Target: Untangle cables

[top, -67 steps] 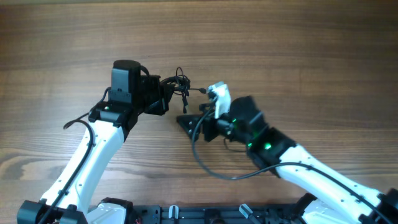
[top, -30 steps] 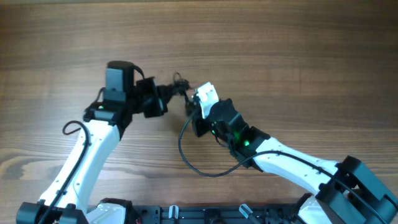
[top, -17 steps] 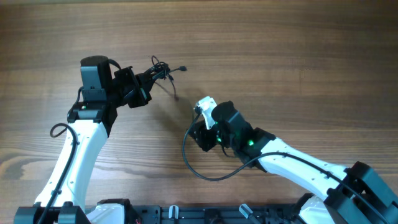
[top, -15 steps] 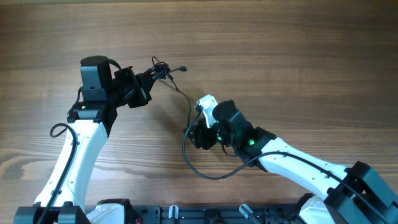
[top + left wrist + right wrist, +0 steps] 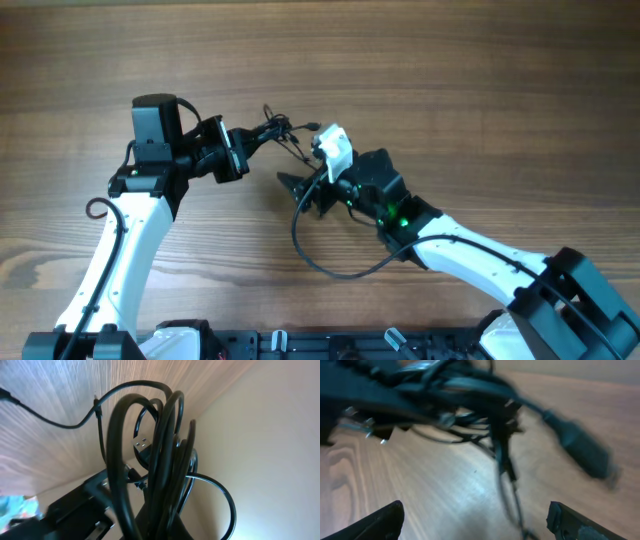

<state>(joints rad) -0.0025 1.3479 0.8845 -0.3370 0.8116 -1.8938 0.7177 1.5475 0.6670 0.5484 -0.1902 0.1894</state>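
Holding the black cable bundle (image 5: 277, 130) is the left hand (image 5: 240, 143), clamped on one end of it. In the left wrist view the loops fan out of the grip, with a USB plug (image 5: 142, 444) sitting among them and one thin lead (image 5: 50, 419) trailing off over the wood. I can't tell if the bundle touches the worktop (image 5: 450, 80). The right hand (image 5: 296, 193) sits just beside the bundle on the near side, spread wide with nothing in it. Its fingertips (image 5: 385, 521) show at the bottom corners of the right wrist view, and the tangle above them is blurred. My read is that the step is picking one strand to pull out. Go for a free end, ideally close behind a plug, and check that only one strand sits between the fingers before closing. Draw it slowly away from the left hand, along the line where it leaves the knot. If the whole bundle drags or the loops cinch, back off and take another strand. The left grip needs to hold firm.
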